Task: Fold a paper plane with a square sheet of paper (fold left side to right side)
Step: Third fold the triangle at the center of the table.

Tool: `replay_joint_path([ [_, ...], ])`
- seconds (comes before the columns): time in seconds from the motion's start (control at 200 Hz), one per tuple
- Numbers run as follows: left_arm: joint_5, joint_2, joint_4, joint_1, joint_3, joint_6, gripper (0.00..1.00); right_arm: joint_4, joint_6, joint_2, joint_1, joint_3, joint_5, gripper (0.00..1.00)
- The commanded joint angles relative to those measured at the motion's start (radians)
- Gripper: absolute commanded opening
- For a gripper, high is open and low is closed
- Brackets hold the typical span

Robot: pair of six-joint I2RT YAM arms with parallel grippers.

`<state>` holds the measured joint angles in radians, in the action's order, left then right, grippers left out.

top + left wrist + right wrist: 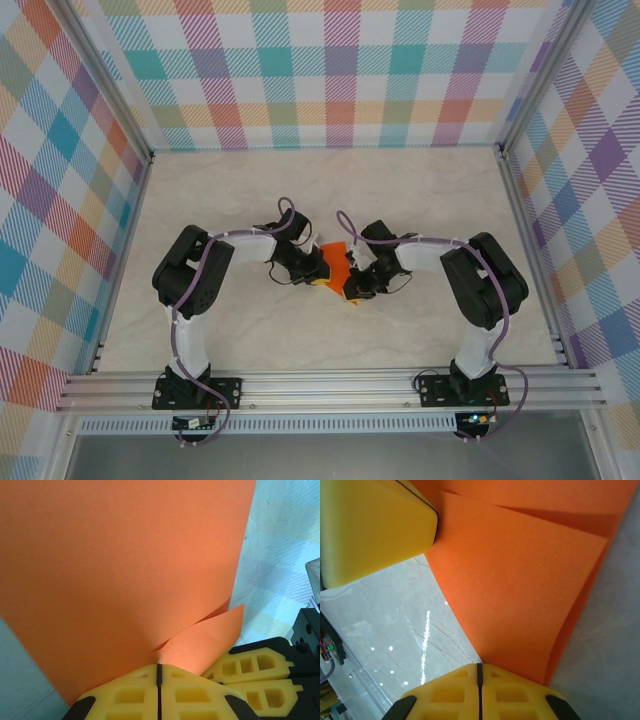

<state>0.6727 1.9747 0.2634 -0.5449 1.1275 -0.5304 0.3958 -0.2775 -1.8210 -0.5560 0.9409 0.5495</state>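
Plain orange paper (336, 262), yellow fingers (130, 695), pastel plaid walls (340, 70), cream marbled table (330, 185).

Folded orange paper (336, 262), mid-table

Tabletop (330, 190) seemingly free around central sheet (335, 262)

robot lab test cell: marble-look tabletop (330, 190) boxed by pastel plaid panels (330, 70) at 9, 12, 3 o'clock; aluminium extrusion rail (330, 385) at 6 o'clock, two arms bolted on: left arm (190, 285), right arm (488, 290).
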Motion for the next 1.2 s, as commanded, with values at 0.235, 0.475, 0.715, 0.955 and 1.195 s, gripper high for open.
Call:
replay_joint_path([
  [0.235, -0.095, 0.003, 0.104, -0.009, -0.019, 0.022, 0.06, 0.061, -0.057, 0.023, 0.021, -0.123, -0.01, 0.03],
  [0.475, -0.099, 0.005, 0.104, -0.009, -0.017, 0.023, 0.06, 0.052, -0.072, 0.082, 0.049, -0.199, 0.001, 0.03],
  [0.715, -0.095, -0.001, 0.104, -0.008, -0.015, 0.023, 0.06, 0.088, -0.074, 0.18, 0.07, -0.235, -0.007, 0.01],
  [0.955, -0.097, -0.003, 0.11, -0.009, -0.002, 0.023, 0.06, 0.178, -0.099, 0.376, 0.067, -0.147, 0.027, 0.05],
  [1.195, -0.096, -0.002, 0.108, -0.009, 0.003, 0.021, 0.06, 0.08, -0.18, 0.206, 0.028, -0.073, 0.002, 0.0],
])
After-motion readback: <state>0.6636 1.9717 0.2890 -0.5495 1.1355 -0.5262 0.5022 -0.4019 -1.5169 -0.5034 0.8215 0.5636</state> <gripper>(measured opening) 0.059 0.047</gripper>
